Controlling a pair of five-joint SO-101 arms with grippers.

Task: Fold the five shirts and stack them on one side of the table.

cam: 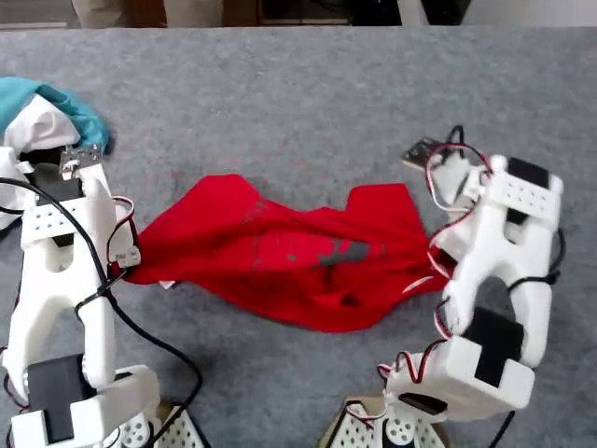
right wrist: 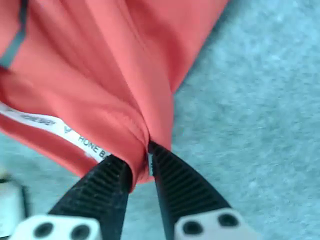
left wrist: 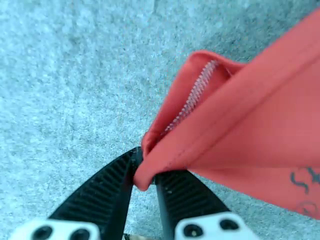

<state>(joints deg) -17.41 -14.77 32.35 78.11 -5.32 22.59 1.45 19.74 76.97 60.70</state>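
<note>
Red shirt (cam: 298,257) lies crumpled across the ctr of the high view on the grey table (cam: 280,103), drawn out lengthwise between the two arms. Fabric is plain bright red w/ soft folds running along it and a lumpy lower edge. A dark grey graphic (cam: 340,250) sits approx mid-shirt, creased, so its shape can't be made out.

L arm (cam: 56,271) stands at the lower left of the high view, by the shirt's left tip. In the L wrist view the L gripper (left wrist: 144,172) is closed narrow on a folded corner of the red cloth. Its black ribbed fingers (left wrist: 107,187) pinch the cloth, which bunches between them. The hem there is turned over, showing a row of pale stitching (left wrist: 192,97) on the inside. Small dark print marks (left wrist: 302,180) show on the cloth, too little of them to read.

R arm (cam: 494,252) stands at the lower right of the high view, by the shirt's right end. R gripper (right wrist: 140,160) is likewise clamped narrow on a gathered bunch of red cloth, w/ folds fanning away from the tips. A white label strip (right wrist: 55,127) w/ small dark lettering runs across the cloth just beside that gripper.

Teal-and-white clothes (cam: 47,112) are heaped at the upper left of the high view, apart from the red shirt.
</note>
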